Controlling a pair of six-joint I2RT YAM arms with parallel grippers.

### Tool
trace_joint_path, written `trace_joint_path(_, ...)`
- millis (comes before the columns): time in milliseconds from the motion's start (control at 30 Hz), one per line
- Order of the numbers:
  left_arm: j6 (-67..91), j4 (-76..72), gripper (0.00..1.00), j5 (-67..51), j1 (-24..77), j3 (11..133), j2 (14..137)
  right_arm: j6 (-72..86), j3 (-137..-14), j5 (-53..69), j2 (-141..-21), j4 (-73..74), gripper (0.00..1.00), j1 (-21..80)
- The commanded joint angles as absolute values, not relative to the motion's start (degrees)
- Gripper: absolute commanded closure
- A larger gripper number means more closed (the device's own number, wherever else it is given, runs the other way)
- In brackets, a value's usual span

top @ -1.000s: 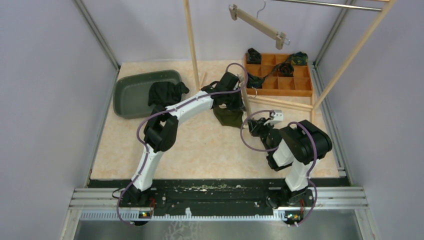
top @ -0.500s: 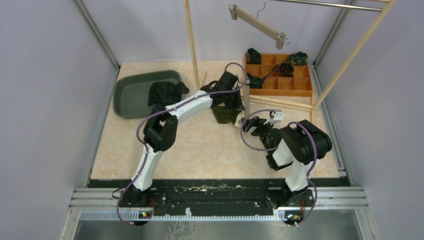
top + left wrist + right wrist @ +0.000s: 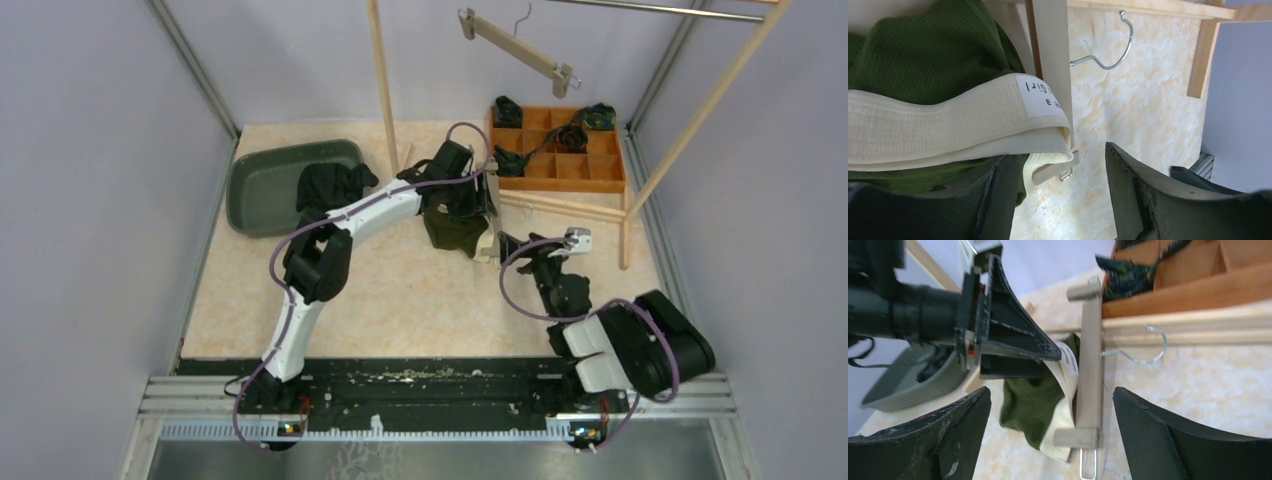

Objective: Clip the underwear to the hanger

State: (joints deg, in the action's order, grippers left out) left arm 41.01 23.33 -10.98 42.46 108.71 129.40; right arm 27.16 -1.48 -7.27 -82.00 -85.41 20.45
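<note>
Letting go on both sides within the past second: left gripper [image 3: 468,196], shut a moment back, now with jaws parted either side of the hanger [image 3: 492,215] and pressing nothing; right gripper [image 3: 540,257], narrow and close by the hanger's end a second ago, now with jaws wide, holding nothing, lifted higher, with the bar in view between its jaws. Underwear [image 3: 455,232] lying on the counter [image 3: 400,300] at mid-depth, touching the left side of the hanger, between the grey tub [image 3: 262,190] and the wooden tray [image 3: 560,172]. Probable meaning for the task: one clipping step just finished and both arms letting go to reposition, with the whole job judged only partly done. Seen best from the left wrist: cream waistband [image 3: 948,127] with its label folded against the bar and tucked in at the near clip [image 3: 1054,171], apparently pinched there, though the bite itself too hidden to confirm. Seen from the right wrist only: the full bar end to end, the far clip [image 3: 1084,290] bare beside the tray, no fabric reaching it, and the hook [image 3: 1148,347] flat on the counter. Seen from above only: the right arm's lift, dark garments in the tub, and a second hanger [image 3: 515,50] hanging on the rail at the back.
</note>
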Motion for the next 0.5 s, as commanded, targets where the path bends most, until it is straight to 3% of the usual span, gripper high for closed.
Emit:
trace_joint_path(0,39.17,22.20,0.33,-9.74,41.32,110.46,124.23,25.08,-2.55,-9.71,-69.66,-75.04,0.09,20.13)
trace_joint_path(233,38.06,21.71,0.33,-4.98,41.31,105.44,118.63,21.90,-11.85,-16.95,-52.01,-35.20,0.08,19.96)
trace_joint_path(467,39.24,11.82,0.33,-0.96,41.03,88.38,109.04,23.28,-15.42,-17.22,-49.29,-25.03,0.05,19.43)
